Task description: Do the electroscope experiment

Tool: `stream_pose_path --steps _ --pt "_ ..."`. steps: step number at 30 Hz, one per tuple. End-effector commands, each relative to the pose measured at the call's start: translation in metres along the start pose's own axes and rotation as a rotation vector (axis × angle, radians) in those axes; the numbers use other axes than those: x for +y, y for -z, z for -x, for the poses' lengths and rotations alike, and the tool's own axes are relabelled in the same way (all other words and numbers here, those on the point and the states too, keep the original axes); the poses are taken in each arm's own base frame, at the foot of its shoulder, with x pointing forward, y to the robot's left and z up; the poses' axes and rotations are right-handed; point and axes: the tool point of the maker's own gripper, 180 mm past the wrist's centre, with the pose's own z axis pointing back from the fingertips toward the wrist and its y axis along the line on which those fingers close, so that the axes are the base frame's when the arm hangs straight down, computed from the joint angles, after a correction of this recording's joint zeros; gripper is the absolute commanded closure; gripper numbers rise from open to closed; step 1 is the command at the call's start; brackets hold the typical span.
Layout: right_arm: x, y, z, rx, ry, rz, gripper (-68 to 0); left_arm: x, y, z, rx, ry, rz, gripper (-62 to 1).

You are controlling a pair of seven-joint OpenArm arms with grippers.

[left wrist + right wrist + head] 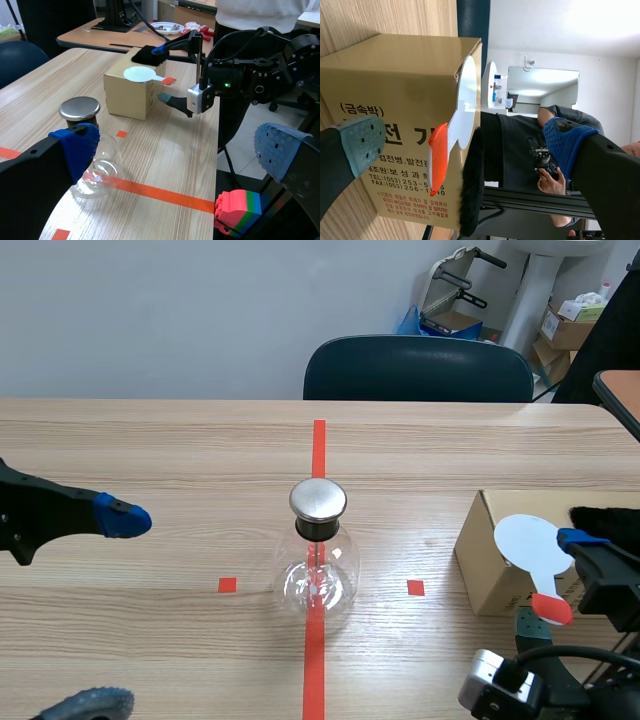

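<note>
Paddle [468, 90] on box [395, 75]; right tool [464, 144] spread wide astride red handle [437, 155].

bright, even room light, soft faint shadows, pale glints on the glass flask [316, 578]

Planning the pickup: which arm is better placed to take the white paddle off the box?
Right. The right gripper, open, flanks the paddle lying on the box; the left gripper is far off, beyond the flask.

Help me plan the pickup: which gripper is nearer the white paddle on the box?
Right. The right gripper is at the box, open right by the white paddle; the left gripper hangs across the table, past the glass flask.
</note>
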Motion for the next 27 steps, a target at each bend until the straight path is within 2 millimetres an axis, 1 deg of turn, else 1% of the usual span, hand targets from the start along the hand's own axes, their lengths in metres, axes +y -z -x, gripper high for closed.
stream_pose_path --steps 1,2,5,8,10,14,16,19,22,27 --pt "-0.018 0.004 0.003 -0.002 -0.022 0.077 -67.9 -0.002 0.003 -0.006 -0.027 0.02 0.011 -62.3" --pt "-0.016 0.003 0.003 -0.002 -0.02 0.068 -67.9 -0.004 0.003 -0.005 -0.021 0.03 0.02 -62.3" --pt "-0.017 0.002 0.007 0.02 0.005 0.07 -67.9 -0.005 0.003 -0.004 -0.016 0.04 0.025 -57.0" --pt "-0.018 -0.006 0.016 0.061 0.046 0.066 -67.9 -0.003 0.003 -0.004 -0.016 0.054 0.014 -54.7" --pt "-0.018 -0.015 0.022 0.083 0.084 0.056 -67.9 -0.002 0.003 -0.004 -0.016 0.058 0.011 -53.5" --pt "-0.009 -0.036 0.017 0.04 0.145 -0.025 -67.9 -0.002 0.003 -0.004 -0.016 0.058 0.011 -53.5" --pt "-0.011 -0.046 0.016 0.032 0.205 -0.048 -67.9 -0.002 0.003 -0.004 -0.016 0.058 0.011 -53.5" --pt "-0.02 -0.058 0.017 0.029 0.304 -0.059 -67.9 -0.002 0.003 -0.004 -0.016 0.058 0.011 -53.5" --pt "-0.027 -0.062 0.017 0.033 0.354 -0.057 -67.9 -0.002 0.003 -0.004 -0.016 0.058 0.011 -53.5" --pt "-0.025 -0.061 0.012 0.009 0.316 -0.07 -67.9 -0.002 0.003 -0.004 -0.016 0.058 0.011 -53.5"
